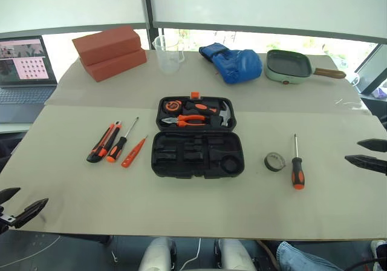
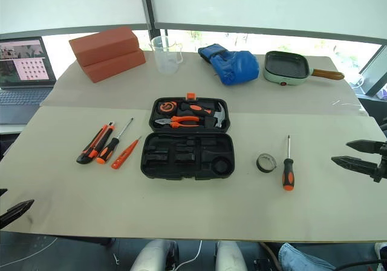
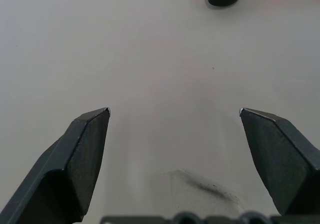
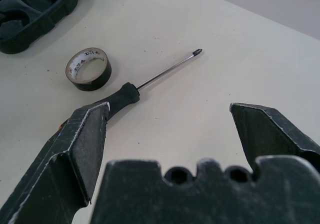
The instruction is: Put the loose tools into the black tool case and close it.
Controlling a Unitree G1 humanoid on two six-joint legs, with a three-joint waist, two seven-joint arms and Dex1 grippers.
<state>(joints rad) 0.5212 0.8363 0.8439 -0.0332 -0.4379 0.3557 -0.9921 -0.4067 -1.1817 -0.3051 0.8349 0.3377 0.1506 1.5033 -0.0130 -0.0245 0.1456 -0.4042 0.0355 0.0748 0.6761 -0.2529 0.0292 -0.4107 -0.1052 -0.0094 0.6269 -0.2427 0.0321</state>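
Case (image 1: 198, 153) is lying open between the loose tools; both grippers, left (image 1: 22, 210) and right (image 1: 366, 153), are waiting released.

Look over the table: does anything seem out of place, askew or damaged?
Nothing looks damaged or spilled. The black tool case lies open with empty slots while tools lie loose: utility knife, two screwdrivers, tester screwdriver and tape roll.
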